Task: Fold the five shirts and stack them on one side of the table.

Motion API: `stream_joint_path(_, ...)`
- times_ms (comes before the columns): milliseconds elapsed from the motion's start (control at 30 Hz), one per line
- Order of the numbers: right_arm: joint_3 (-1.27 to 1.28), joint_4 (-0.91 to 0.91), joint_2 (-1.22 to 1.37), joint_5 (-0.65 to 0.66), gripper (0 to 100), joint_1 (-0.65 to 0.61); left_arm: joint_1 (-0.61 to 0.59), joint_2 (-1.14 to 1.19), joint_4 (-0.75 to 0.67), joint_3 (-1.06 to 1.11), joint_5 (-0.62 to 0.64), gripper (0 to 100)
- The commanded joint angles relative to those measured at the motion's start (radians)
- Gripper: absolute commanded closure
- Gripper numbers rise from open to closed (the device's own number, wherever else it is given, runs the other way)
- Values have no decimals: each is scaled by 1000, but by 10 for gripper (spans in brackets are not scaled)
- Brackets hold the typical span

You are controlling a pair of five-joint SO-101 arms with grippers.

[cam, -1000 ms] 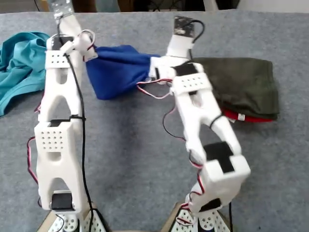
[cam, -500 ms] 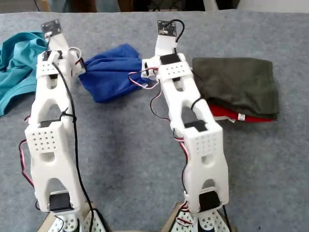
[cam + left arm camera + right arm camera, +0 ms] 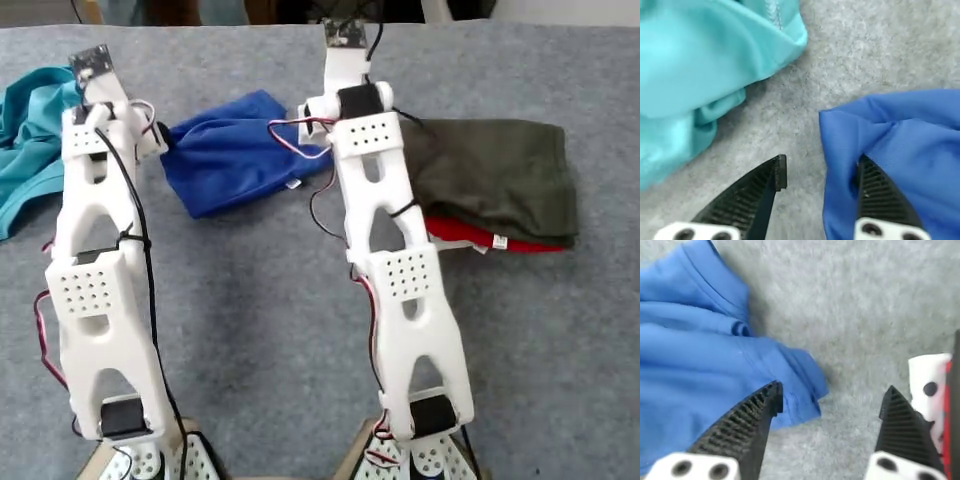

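Observation:
A blue shirt (image 3: pixel 232 150) lies folded and a little rumpled on the grey table (image 3: pixel 260 320), between my two arms at the far side. My left gripper (image 3: pixel 820 172) is open at its left edge, with one finger (image 3: pixel 867 180) against the blue cloth (image 3: pixel 900 145). At the opposite edge my right gripper (image 3: pixel 832 400) is open too, and a corner of the blue shirt (image 3: pixel 807 385) lies between its fingers. A crumpled teal shirt (image 3: pixel 35 130) sits at the far left. An olive shirt (image 3: pixel 495 170) lies folded on a red shirt (image 3: pixel 480 235) at the right.
The teal shirt (image 3: pixel 695 60) lies close beside my left gripper, with a strip of bare table between it and the blue one. Loose servo wires (image 3: pixel 295 130) hang over the blue shirt's right edge. The near half of the table holds the two arm bases.
Both grippers held the blue shirt stretched between them; now they are open and it lies on the table, shifted slightly left. The right arm has swung left and straightened.

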Motion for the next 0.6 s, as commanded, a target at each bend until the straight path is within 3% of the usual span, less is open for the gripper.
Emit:
stream_joint_path(0,-200,74,7,11,677,2,1,-26,180,-208,-6,762)
stream_joint_path(200,-239,140,12,11,677,2,4,-15,413,-463,-6,760)
stream_joint_path(400,-240,144,10,9,681,2,-10,-14,456,-460,-5,757)
stream_joint_path(567,-239,167,-27,11,864,0,-1,-15,537,-400,-14,757)
